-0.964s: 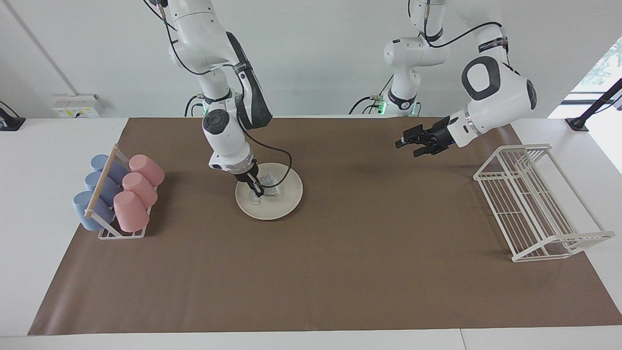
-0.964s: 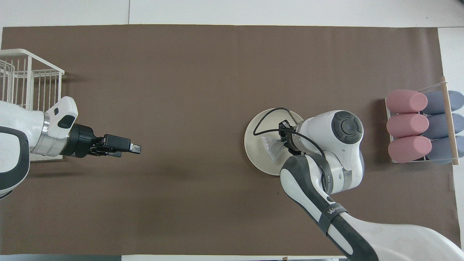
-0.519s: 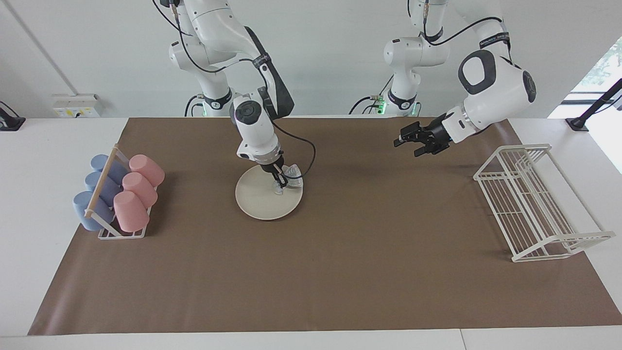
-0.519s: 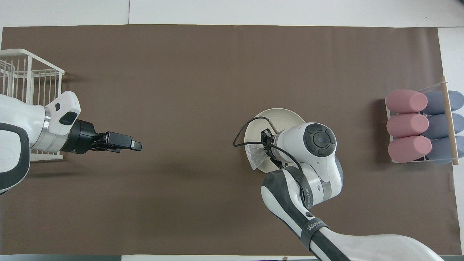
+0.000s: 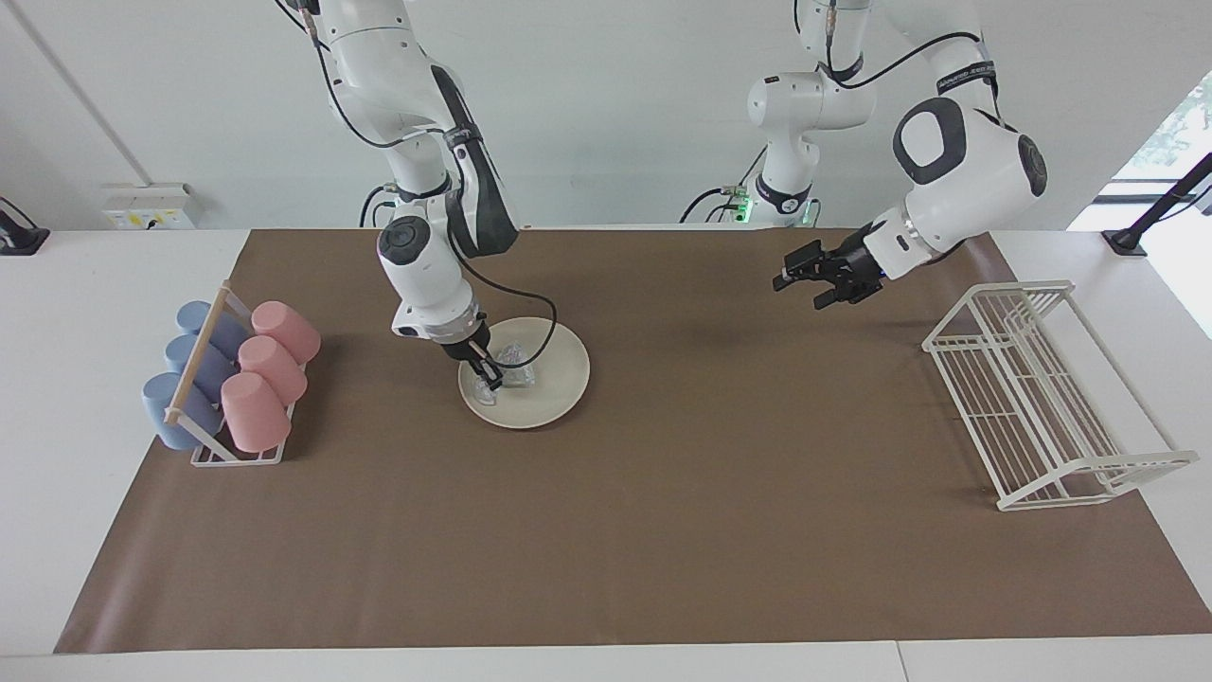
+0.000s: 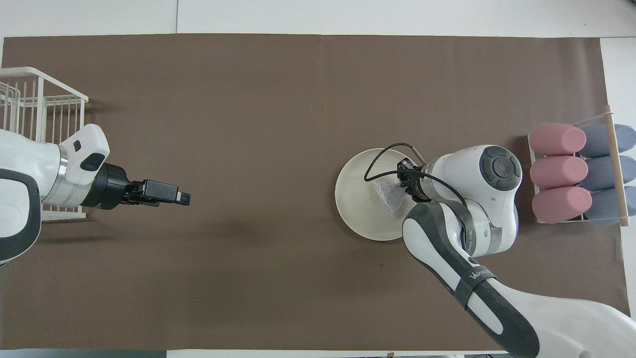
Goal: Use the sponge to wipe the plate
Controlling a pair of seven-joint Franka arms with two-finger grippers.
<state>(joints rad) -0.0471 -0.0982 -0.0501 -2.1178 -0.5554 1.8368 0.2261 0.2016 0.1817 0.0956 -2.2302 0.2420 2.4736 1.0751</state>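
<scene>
The cream-white plate [image 5: 554, 393] [image 6: 355, 209] lies on the brown mat, nearer the right arm's end of the table. The small silvery sponge [image 5: 518, 361] [image 6: 389, 195] rests on the plate, on its half toward the cup rack. My right gripper [image 5: 490, 375] [image 6: 406, 180] is down on the plate, shut on the sponge and pressing it to the surface. My left gripper [image 5: 807, 279] [image 6: 171, 194] hangs open and empty in the air over the mat, next to the wire rack, waiting.
A rack of pink and blue cups [image 5: 232, 379] [image 6: 576, 171] lying on their sides stands at the right arm's end, close to the plate. A white wire dish rack [image 5: 1042, 388] [image 6: 35, 99] stands at the left arm's end.
My right gripper dragged the sponge across the plate to its edge toward the left arm's end, then back to the cup-rack side. The left gripper barely shifted.
</scene>
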